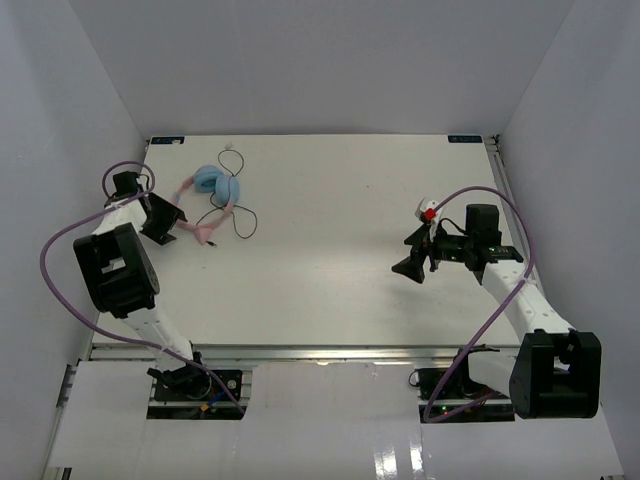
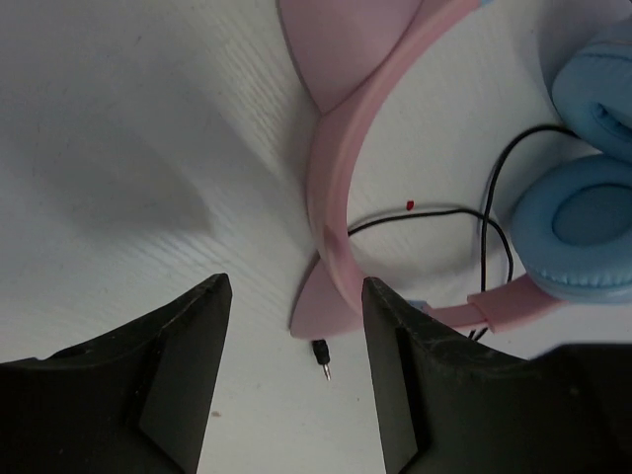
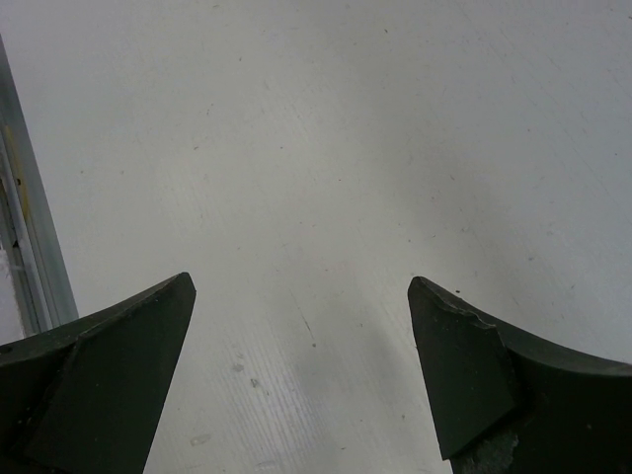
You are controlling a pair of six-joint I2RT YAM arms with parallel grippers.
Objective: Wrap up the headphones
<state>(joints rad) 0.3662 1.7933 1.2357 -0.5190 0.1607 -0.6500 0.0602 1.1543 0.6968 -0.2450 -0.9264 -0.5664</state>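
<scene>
The headphones (image 1: pixel 208 196) lie flat at the far left of the table, with a pink headband (image 2: pixel 331 197) that has cat-ear tabs and two light blue ear cups (image 2: pixel 583 227). Their thin black cord (image 2: pixel 425 210) loops loosely beside them, also seen in the top view (image 1: pixel 243 222). Its jack plug (image 2: pixel 321 354) lies on the table by the lower pink ear. My left gripper (image 1: pixel 172 220) is open and empty, with its jaws (image 2: pixel 294 288) just short of that ear and the plug between them. My right gripper (image 1: pixel 408 253) is open and empty (image 3: pixel 301 286) over bare table at the right.
White walls close in the table on the left, back and right. A metal rail (image 3: pixel 30 247) runs along the table's edge in the right wrist view. Thick purple cables (image 1: pixel 60 250) loop off both arms.
</scene>
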